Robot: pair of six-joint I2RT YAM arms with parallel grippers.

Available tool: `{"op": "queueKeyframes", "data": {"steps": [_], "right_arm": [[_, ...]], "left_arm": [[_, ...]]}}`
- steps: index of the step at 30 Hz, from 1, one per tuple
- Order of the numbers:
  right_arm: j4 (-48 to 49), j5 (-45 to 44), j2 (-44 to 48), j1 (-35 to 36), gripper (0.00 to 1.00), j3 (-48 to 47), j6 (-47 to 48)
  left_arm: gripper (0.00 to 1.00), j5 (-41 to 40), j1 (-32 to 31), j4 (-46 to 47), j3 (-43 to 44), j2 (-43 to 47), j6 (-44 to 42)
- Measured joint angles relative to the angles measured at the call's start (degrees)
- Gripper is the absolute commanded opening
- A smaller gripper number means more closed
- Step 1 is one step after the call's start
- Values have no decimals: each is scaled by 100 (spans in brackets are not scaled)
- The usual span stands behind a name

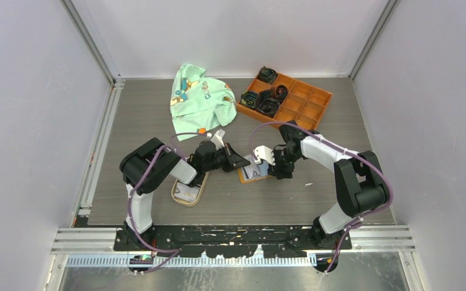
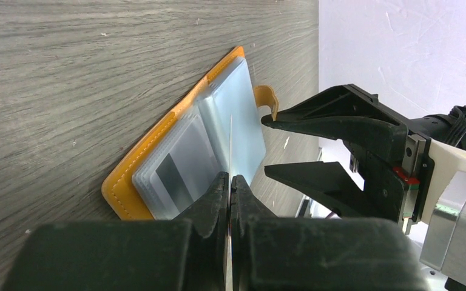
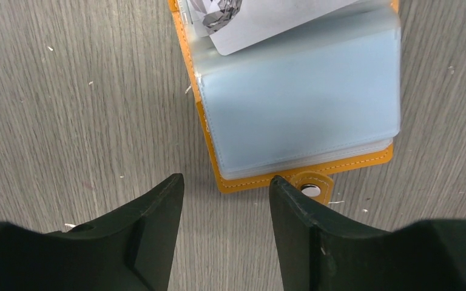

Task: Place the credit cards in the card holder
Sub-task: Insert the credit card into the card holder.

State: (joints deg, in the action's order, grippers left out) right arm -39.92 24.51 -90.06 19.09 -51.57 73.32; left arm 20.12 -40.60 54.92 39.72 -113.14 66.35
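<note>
**Fig.** Card insertion, both arms. L gripper [image 2: 229, 182] is pinching a card [image 2: 231, 142] edge-on betw. closed tips. It is aiming the card at the holder [image 2: 176, 160], lying open just ahead of them, prob. so the card's edge can slide in. R gripper [image 3: 226, 182], jaws apart & holding nothing, is hovering w/ the snap tab [image 3: 308, 189] just off its R fingertip, apparently to steady the holder vs. the push. Spare cards [image 1: 189, 191] are waiting in the dish [image 1: 175, 197] behind L gripper, under its forearm.
</note>
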Motion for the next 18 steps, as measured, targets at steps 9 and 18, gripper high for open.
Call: {"op": "queueKeyframes", "data": {"steps": [9,18], "right_arm": [[-4,-76,-83,20,56,-63,-22],[-72,-138,-149,46,55,-103,-42]], "left_arm": [[0,-9,-33,271,68,-216,251],[0,-20,-44,251,92,-289,374]]}}
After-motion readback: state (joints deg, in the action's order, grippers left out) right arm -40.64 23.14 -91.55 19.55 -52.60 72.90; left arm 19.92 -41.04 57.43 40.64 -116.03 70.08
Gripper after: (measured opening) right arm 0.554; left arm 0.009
